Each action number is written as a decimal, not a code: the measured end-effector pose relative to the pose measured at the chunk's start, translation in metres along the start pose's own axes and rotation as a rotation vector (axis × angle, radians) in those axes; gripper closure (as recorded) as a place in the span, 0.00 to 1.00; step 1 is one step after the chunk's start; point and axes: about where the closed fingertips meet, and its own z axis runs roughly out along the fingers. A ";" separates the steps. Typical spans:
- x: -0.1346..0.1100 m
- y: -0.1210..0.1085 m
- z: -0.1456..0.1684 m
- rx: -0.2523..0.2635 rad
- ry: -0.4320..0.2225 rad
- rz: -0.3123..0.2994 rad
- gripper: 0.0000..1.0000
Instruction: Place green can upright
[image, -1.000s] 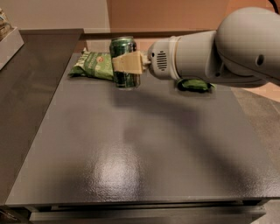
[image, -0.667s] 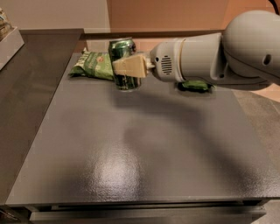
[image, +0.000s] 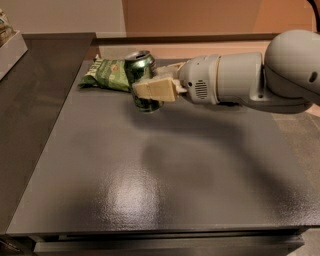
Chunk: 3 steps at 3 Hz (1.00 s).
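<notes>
Dark grey table (image: 150, 200) fills our view as the white arm (image: 240, 80) reaches level from the right, its gripper (image: 142, 86) clamped around the green can (image: 140, 65) at the far left, just beside a green snack bag (image: 106, 75). We judge the can slightly tilted, its base seemingly above the tabletop.

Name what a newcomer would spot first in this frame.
The bulky white arm reaching in from the right of the picture stands out first, its gripper shut on the green can near the far edge of the dark grey table. The can leans slightly rather than standing straight. A flat green snack bag lies just beside it, toward the picture's left.
</notes>
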 end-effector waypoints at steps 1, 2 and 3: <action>0.013 0.001 -0.002 -0.027 -0.032 -0.035 1.00; 0.027 0.000 -0.003 -0.043 -0.055 -0.043 1.00; 0.041 -0.002 -0.005 -0.051 -0.080 -0.036 1.00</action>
